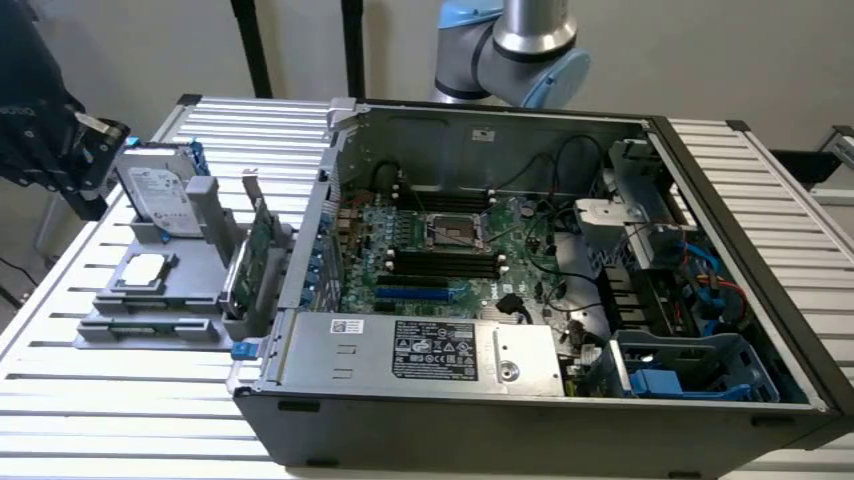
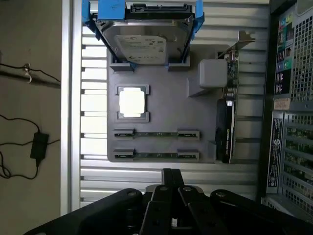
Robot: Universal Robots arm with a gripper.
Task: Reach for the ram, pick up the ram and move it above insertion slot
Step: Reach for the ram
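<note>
Open above ram (image 2: 156,133), upright expansion card (image 2: 226,137) just beside, hdd (image 2: 146,41) further along

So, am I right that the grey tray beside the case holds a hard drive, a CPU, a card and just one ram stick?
Not quite: the tray holds two, one ram stick next to the CPU and a second ram stick alongside it, as the wrist view shows. The hard drive and card are there, beside the case.

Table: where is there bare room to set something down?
Bare table slats between the gray holder and the near edge, and a strip along the computer case on the exterior view's right. The holder and the case's inside are crowded.
</note>
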